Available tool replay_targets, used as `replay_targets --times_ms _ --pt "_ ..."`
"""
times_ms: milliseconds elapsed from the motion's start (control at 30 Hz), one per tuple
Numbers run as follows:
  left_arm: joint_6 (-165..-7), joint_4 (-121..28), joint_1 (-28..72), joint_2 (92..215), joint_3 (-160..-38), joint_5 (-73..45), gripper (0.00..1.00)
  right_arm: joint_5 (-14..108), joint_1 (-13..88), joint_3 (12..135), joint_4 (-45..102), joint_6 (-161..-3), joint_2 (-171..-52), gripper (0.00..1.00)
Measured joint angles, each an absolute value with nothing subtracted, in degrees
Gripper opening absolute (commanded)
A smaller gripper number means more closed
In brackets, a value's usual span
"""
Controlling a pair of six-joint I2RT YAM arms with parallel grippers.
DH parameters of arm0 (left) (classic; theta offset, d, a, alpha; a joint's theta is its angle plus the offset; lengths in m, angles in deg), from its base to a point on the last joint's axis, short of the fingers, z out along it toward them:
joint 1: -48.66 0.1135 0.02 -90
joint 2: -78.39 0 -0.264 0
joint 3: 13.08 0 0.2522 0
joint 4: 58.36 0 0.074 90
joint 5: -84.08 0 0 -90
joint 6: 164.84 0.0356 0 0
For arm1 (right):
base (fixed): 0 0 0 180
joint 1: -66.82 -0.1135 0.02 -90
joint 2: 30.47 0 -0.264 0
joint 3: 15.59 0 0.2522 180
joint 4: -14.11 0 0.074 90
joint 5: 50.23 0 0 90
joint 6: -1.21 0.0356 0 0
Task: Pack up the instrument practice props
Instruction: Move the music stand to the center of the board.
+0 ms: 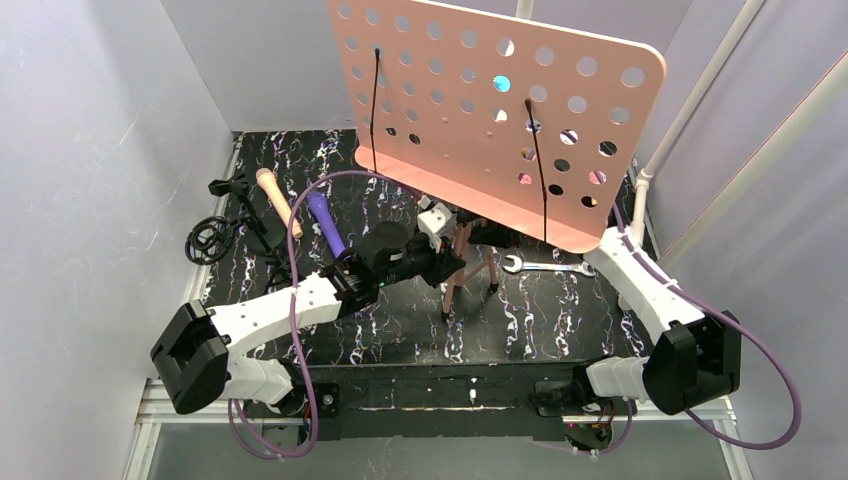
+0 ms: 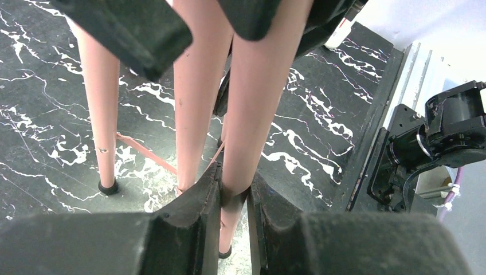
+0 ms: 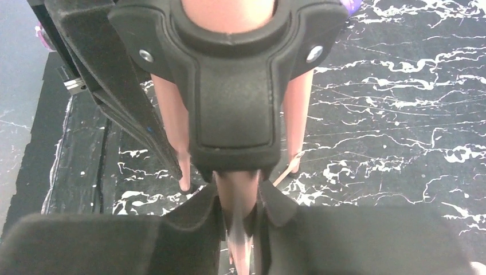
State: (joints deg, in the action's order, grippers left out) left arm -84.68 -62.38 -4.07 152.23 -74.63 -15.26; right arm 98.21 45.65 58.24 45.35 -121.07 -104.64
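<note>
Music rest (image 1: 500,110) stands upright on the table (image 1: 400,335), not yet folded. Well left of the left jaws lie holders (image 1: 212,238), peach mic (image 1: 277,200) and purple mic (image 1: 327,222), all unpacked. Left jaws clamp one tripod leg (image 2: 243,114). Right jaws pinch a leg (image 3: 240,220) just below the hub (image 3: 232,86). Packing looks barely begun.

pale lilac-grey walls (image 1: 80,150) box in a black tabletop (image 1: 560,320) veined with white.

Marbled table (image 1: 560,322) bears peach microphone (image 1: 277,200), purple microphone (image 1: 327,225), holders (image 1: 208,240), wrench (image 1: 545,267), tripod legs (image 1: 451,290).
</note>
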Motion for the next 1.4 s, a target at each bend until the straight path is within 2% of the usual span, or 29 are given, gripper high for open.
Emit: replay_targets --times_ms 33,67,167,400,933,967,1000,1200,1367,1400 --pt "-84.73 -62.4 -4.16 152.23 -74.63 -15.48 0.0 98.19 45.72 58.24 45.83 -121.57 -104.42 0.41" --pt "-84.75 -62.4 -4.29 152.21 -74.57 -15.53 0.0 98.12 45.69 58.24 46.46 -122.25 -104.22 0.42" --pt "-84.79 -62.73 -4.42 152.19 -74.35 -15.48 0.0 96.77 45.72 57.98 49.13 -124.67 -103.57 0.39" --pt "-84.81 -63.61 -4.64 151.77 -73.47 -15.77 0.02 95.61 46.94 57.28 51.73 -128.02 -102.56 0.01" --pt "-86.89 -68.41 -5.12 155.77 -74.83 -17.16 0.0 97.4 49.19 56.95 51.77 -129.26 -102.5 0.01" --pt "-86.89 -68.59 -5.21 155.99 -75.0 -17.08 0.03 97.29 49.23 56.95 51.71 -129.26 -102.5 0.01" --pt "-86.93 -68.63 -5.3 156.08 -75.05 -16.88 0.11 97.25 49.3 56.95 51.64 -129.28 -102.5 0.01" --pt "-90.47 -72.3 -5.47 155.75 -75.11 -16.12 0.7 98.56 49.3 55.53 49.32 -128.37 -102.02 0.01" --pt "-95.35 -76.61 -6.5 149.3 -70.74 -15.77 0.98 101.62 50.26 52.84 46.2 -127.27 -100.55 0.01" --pt "-96.2 -77.11 -6.37 146.42 -68.12 -15.11 0.98 102.03 50.28 52.69 46.02 -127.32 -100.51 0.01"
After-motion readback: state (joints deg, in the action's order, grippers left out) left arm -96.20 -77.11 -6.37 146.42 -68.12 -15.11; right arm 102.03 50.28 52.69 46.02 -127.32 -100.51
